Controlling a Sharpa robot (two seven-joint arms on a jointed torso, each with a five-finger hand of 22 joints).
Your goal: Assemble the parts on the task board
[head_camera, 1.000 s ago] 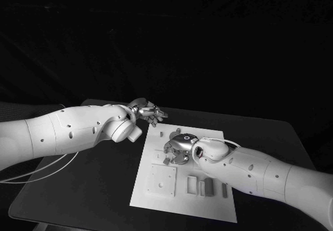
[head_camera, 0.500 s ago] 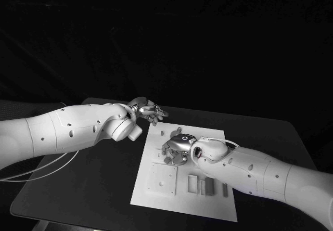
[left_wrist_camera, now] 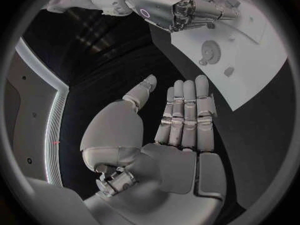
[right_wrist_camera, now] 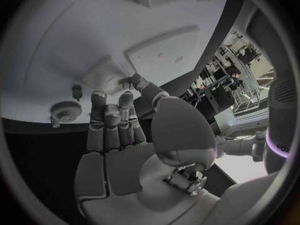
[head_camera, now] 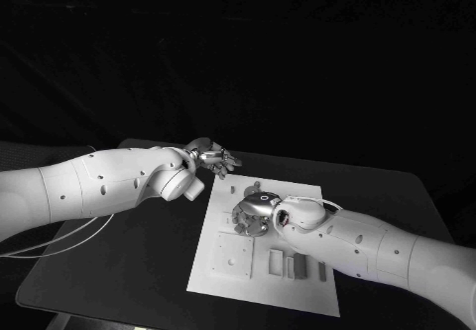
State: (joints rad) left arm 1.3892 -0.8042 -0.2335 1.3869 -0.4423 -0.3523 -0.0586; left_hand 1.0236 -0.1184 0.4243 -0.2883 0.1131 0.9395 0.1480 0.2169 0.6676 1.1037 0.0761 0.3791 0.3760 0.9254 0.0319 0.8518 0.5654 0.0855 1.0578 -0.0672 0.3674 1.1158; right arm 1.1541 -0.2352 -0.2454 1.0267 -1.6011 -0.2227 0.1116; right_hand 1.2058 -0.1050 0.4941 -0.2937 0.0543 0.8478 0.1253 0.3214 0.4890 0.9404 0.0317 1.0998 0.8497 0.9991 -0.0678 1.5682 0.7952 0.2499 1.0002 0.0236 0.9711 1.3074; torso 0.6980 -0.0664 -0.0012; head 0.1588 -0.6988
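Note:
The white task board (head_camera: 298, 292) lies in the middle of the black table. My right hand (head_camera: 253, 213) hovers over the board's far left part, fingers pointing down at it. In the right wrist view its fingers (right_wrist_camera: 109, 120) are partly curled and its thumb tip nears a raised white block (right_wrist_camera: 106, 75), with nothing held. A small gear-like part (right_wrist_camera: 65, 110) and a short peg (right_wrist_camera: 77, 91) stand on the board (right_wrist_camera: 56, 45) beside the fingertips. My left hand (head_camera: 211, 159) floats off the board's far left corner, its palm (left_wrist_camera: 181, 135) flat and empty.
A raised square plate (head_camera: 230, 256) and several upright rectangular pieces (head_camera: 294, 265) occupy the board's near part. Another small part (head_camera: 253, 185) stands near its far edge. Bare black table (head_camera: 119, 275) runs along the left of the board, and the table's left edge (head_camera: 422, 199) lies beyond it.
My right hand has edged slightly left over the board. The left hand has stayed almost still.

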